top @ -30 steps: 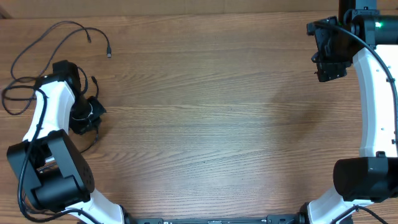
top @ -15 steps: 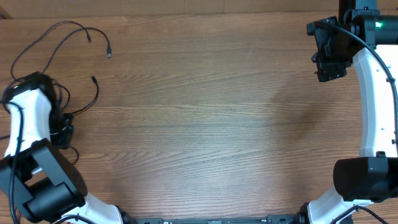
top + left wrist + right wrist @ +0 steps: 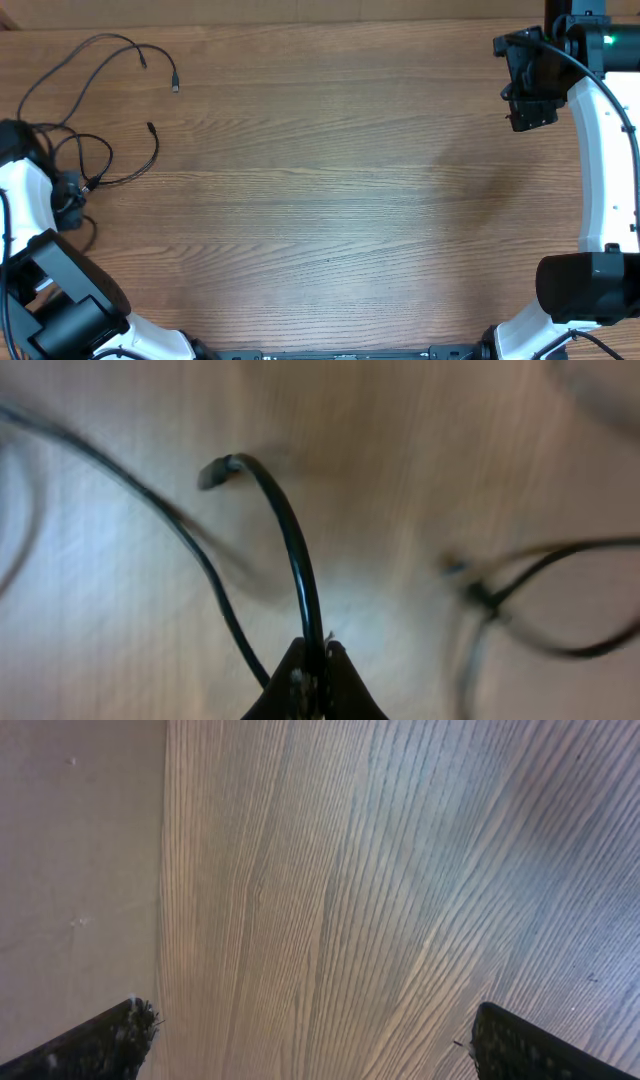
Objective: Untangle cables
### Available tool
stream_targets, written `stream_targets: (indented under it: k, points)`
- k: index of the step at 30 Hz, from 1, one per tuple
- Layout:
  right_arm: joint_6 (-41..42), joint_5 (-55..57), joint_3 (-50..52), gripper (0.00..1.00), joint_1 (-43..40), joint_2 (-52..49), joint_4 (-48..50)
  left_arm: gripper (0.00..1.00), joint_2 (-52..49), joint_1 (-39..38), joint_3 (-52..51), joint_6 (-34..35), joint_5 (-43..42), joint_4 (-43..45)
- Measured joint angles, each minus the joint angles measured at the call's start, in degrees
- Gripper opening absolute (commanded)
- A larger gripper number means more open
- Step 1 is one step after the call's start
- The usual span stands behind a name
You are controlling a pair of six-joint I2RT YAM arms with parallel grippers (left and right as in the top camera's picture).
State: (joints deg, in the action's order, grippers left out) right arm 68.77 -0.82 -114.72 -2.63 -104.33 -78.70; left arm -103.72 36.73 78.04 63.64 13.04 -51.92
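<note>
- My left claw [image 3: 312, 682] is pressed together on one thin black cord [image 3: 296, 560]. The pinch sits a little way behind its small plug end [image 3: 214, 470].
- From the wrist view the cord arches up out of my fingertips and droops over at the tip. I judge it light and limp, with just enough spring to hold a curve.
- The cables [image 3: 156, 150] lie as loose strands at the far left of the table [image 3: 330, 200], near the rear corner. My left claw [image 3: 70, 192] is at their near edge.
- Two plug ends [image 3: 176, 88] rest free on the wood toward the back, and a third lies nearer the loops.
- The jacket looks smooth, so I expect a strand to slip through a light pinch. A firm pinch should do no harm, but a sharp tug on the plug joint might.
- The best hold, I think, is on the cord just behind a plug, where the thicker end stops it sliding out.
- Strands cross beside my hold, though blur hides whether they are knotted. Pulling one could drag the others.
- My right claw [image 3: 528, 105] hangs well apart at the far right rear corner. Its fingers [image 3: 100, 1045] are spread wide over bare wood, holding nothing.
</note>
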Motion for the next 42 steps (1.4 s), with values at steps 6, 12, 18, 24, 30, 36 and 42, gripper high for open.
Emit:
stream_targets:
  k: [6, 12, 18, 24, 30, 36, 42]
  points:
    - [0.00, 0.02, 0.00, 1.00, 0.00, 0.00, 0.00, 0.04, 0.00, 4.90, 0.07, -4.33, -4.52, 10.12]
    - [-0.02, -0.02, 0.00, 1.00, 0.00, 0.00, 0.00, 0.04, 0.00, 11.65, 1.92, -15.15, -9.79, 15.91]
    - [-0.04, 0.00, 0.00, 1.00, 0.00, 0.00, 0.00, 0.04, 0.04, 14.60, 8.83, -25.03, -11.21, 13.60]
    - [-0.02, 0.02, 0.00, 1.00, 0.00, 0.00, 0.00, 0.04, 0.11, 14.27, 8.81, -23.93, -11.78, 11.23]
    - [-0.02, 0.02, 0.00, 1.00, 0.00, 0.00, 0.02, 0.11, -0.07, 14.27, 5.07, -23.06, -11.52, 11.04]
    - [0.00, 0.02, 0.00, 1.00, 0.00, 0.00, 0.02, 0.48, -0.44, 14.32, 3.56, -19.69, -5.70, 7.78]
    - [-0.02, 0.02, 0.00, 1.00, 0.00, 0.00, 0.02, 0.69, -0.44, 14.32, 3.56, -18.56, -4.09, 7.39]
